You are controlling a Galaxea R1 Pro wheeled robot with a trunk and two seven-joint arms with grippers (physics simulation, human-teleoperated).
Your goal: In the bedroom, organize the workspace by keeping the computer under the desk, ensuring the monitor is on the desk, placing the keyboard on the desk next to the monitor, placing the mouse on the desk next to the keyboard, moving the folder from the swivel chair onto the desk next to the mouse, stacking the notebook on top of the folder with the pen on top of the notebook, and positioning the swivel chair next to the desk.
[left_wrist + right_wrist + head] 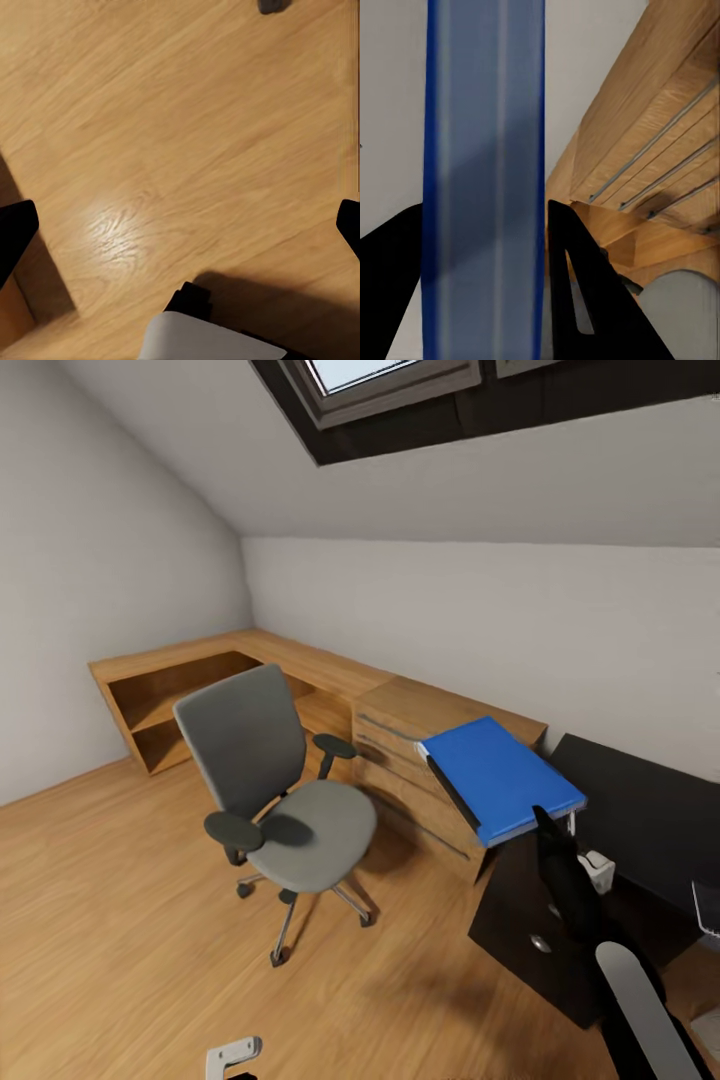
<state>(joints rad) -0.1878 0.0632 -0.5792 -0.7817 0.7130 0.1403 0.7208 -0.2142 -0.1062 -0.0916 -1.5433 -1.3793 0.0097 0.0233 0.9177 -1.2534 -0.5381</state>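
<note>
Blue flat rectangular folder (500,778), clamped edge-on in the right tool (484,285), tilts above the glossy black surface (640,820) and could probably slip loose.

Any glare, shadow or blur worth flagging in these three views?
Left wrist view: a soft bright glare patch on the wood floor. Head view: soft shadow under the swivel chair; walls evenly lit. Right wrist view: the folder held in the right gripper is close and blurred, with a shadow band across it.
</note>
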